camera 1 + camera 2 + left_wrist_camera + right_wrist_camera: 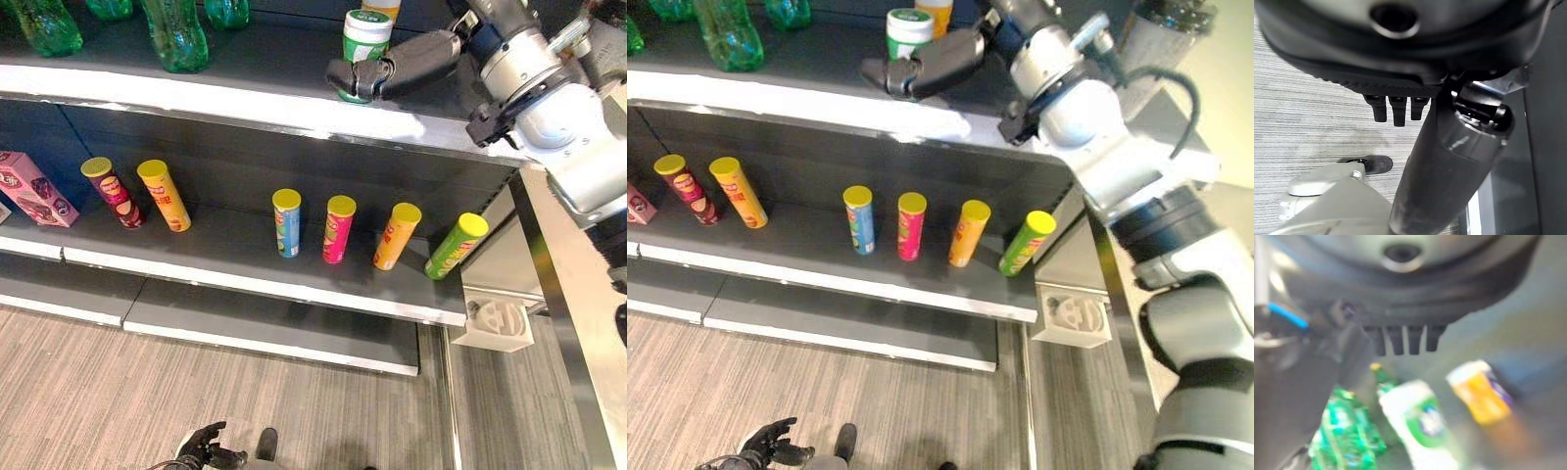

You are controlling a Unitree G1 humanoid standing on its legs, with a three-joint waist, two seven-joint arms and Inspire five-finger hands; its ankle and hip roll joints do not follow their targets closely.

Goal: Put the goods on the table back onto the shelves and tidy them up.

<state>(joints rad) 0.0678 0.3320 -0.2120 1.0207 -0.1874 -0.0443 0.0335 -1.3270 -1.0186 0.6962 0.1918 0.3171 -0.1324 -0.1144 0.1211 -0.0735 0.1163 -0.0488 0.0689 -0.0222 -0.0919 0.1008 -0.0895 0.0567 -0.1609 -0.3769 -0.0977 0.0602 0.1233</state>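
**White and green tub up on the top shelf**

The white and green tub point(365, 39) stands upright on the top shelf point(245, 98) of a dark rack with pale front edges. My right hand point(392, 67) is up there with it, just in front of the tub. I see the fingers bent at their tips, close by the tub's lower part. In the right wrist view the tub sits past the fingers with a gap, so I cannot tell if the hand has hold of it.

Just behind the tub is an orange bottle point(381, 8). Further along that shelf, away from the tub, stand green bottles point(176, 34).

One shelf below the tub, I see six tall cans with yellow lids. A dark red can point(113, 192) and an orange can point(165, 195) lean side by side. Then come a blue can point(287, 223), a pink can point(338, 229), another orange can point(397, 236) and a green can point(456, 245). A pink box point(34, 189) lies at the far end, well apart from the tub.

Below the rack is a grey striped floor point(98, 392). My left hand point(201, 446) hangs low over it, fingers loosely curled, holding nothing.
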